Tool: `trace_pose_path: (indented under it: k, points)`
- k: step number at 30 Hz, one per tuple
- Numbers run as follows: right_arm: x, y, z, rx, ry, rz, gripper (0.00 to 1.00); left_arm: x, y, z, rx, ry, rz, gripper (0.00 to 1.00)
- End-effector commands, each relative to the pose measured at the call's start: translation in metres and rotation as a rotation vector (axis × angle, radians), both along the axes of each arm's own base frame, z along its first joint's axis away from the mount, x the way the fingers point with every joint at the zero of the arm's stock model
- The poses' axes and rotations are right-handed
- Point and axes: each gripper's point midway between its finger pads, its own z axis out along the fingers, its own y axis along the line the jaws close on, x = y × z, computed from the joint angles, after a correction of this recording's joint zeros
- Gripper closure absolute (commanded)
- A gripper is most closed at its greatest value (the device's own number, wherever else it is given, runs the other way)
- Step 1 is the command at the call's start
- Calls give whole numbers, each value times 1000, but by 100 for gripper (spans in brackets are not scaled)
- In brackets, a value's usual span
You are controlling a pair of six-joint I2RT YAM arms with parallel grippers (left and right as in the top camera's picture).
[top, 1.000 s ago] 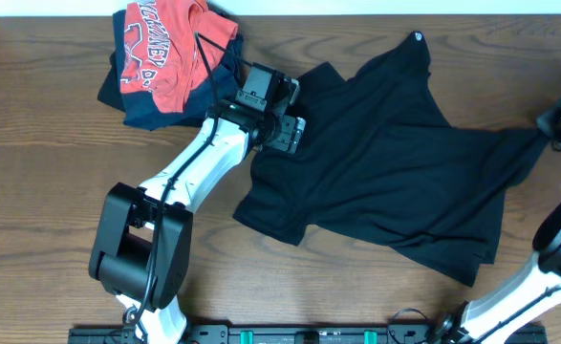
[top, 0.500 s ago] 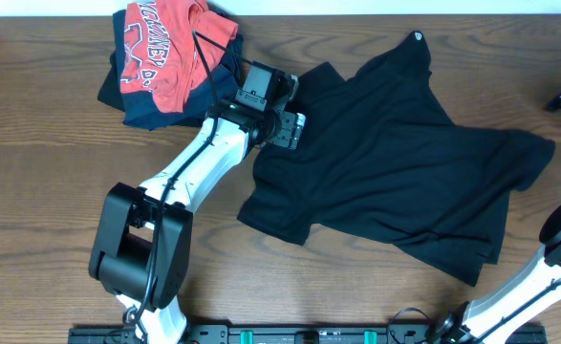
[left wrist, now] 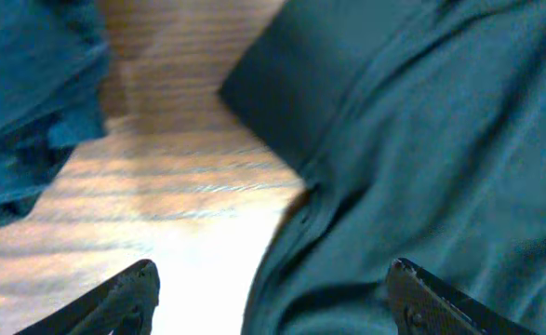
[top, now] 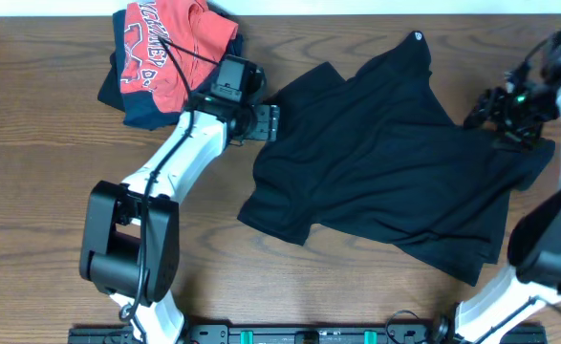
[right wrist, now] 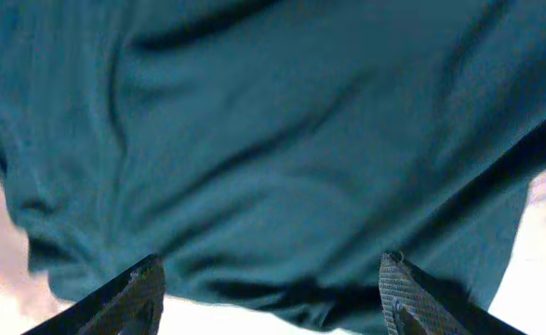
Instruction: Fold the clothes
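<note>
Plainly, the black T-shirt point(top: 385, 172) is not laid flat. It sprawls askew across the middle and right of the table point(top: 41, 191), rumpled, with its lower right part doubled over itself and its small white emblem point(top: 417, 37) at the far edge.

The left gripper point(top: 264, 122) hangs with its jaws wide and nothing between them, just over the shirt's left edge, where the left wrist view shows a hem running beside bare wood. The right gripper point(top: 502, 113) is also spread wide and empty, above the shirt's right edge, with wrinkled cloth filling its wrist view.

Several things could go wrong from here:

- **Pinching too many layers.** Where the cloth is doubled, a pinch may catch 2 layers instead of 1, so the fold would carry a hidden crease.
- **Missing the cloth.** The left fingers straddle cloth and table, so a closing there may slide off the thin hem and come up with nothing.
- **Uneven pulling.** If the 2 arms pull unevenly, the soft fabric will likely bunch or drag rather than flatten.
- **Snagging the pile.** The red shirt point(top: 161, 53) on the navy garment point(top: 127, 105) lies near the left arm, and a wide sweep could snag that pile.
</note>
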Motion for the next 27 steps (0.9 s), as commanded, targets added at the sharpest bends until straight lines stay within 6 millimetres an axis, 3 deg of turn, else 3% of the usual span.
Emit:
trace_pose_path:
  k: [1, 6, 13, 16, 21, 24, 27]
  points:
    - [-28, 9, 18, -73, -35, 8, 28, 1, 0, 7, -22, 3, 16, 20]
    - [-88, 34, -2, -68, -16, -53, 28, 4, -1, 9, -25, -9, 16, 20]
    - [-139, 41, -46, -64, -17, -269, 30, 11, -5, 12, -36, -42, 13, 20]
    - [-162, 30, -68, -137, 18, -384, 30, 12, -6, 12, -43, -46, 22, 20]
    - [-192, -5, -93, -350, 91, -619, 35, 11, -7, 11, -43, -45, 19, 20]
    - [-202, -17, -102, -427, 101, -701, 38, 10, -7, 10, -42, -42, 18, 20]
    - [-206, -17, -113, -432, 102, -702, 41, 9, -8, 10, -42, -40, 16, 20]
